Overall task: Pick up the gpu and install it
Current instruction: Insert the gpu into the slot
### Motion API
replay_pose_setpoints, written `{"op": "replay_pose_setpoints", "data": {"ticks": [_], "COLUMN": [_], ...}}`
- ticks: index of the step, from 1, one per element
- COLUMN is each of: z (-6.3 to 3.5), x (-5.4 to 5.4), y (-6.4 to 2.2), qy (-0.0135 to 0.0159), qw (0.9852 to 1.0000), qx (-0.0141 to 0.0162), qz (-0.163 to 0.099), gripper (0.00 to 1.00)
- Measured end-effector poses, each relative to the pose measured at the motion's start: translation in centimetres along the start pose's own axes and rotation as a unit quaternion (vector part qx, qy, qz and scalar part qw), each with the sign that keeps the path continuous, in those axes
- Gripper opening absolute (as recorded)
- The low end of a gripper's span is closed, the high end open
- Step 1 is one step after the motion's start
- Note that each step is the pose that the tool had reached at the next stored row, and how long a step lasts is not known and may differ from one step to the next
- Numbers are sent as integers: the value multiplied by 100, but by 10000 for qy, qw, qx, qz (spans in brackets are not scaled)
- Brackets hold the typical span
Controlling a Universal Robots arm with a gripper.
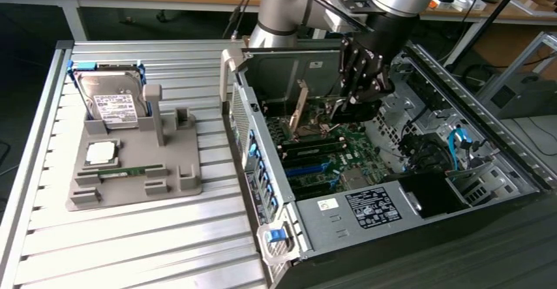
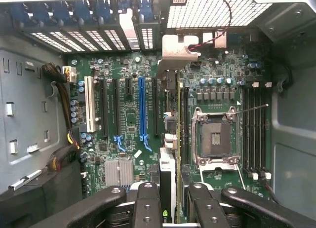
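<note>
Inside the open computer case, over the motherboard, pinching the gpu edge-on in the gripper, fingers pressed to both its faces, holding it just beside the blue slot, silvery bracket toward the exterior view's left wall.

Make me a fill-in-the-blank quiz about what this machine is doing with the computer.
1. The tool holds the gpu inside the open computer ____.
2. On the exterior view's left, the hard drive carries a ____ label.
3. The memory stick lying on the gray holder is ____.
Missing words: case; white; green.
</note>
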State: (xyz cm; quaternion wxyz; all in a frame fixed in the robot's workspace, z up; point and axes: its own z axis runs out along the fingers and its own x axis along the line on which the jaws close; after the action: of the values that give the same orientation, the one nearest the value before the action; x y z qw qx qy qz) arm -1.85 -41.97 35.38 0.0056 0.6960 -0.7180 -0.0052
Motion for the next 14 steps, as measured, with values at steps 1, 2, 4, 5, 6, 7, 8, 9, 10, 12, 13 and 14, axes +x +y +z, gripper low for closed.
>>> {"op": "replay_pose_setpoints", "data": {"ticks": [1,2,4,5,6,7,8,9,10,12,13,14], "z": [5,10,20,25,29,34,39,45,49,58,63,67], "x": [4,8,16,20,24,25,27,28,30,34,35,37], "y": [0,0,1,2,3,3,3,4,4,7,9,11], "qy": [0,0,0,-1,-1,-1,0,0,0,0,0,0], "qw": [10000,10000,10000,10000,10000,10000,10000,10000,10000,10000,10000,10000], "qx": [0,0,0,0,0,0,0,0,0,0,0,0], "qz": [0,0,0,0,0,0,0,0,0,0,0,0], "gripper": [27,27,27,27,27,27,27,27,27,27,27,27]}}
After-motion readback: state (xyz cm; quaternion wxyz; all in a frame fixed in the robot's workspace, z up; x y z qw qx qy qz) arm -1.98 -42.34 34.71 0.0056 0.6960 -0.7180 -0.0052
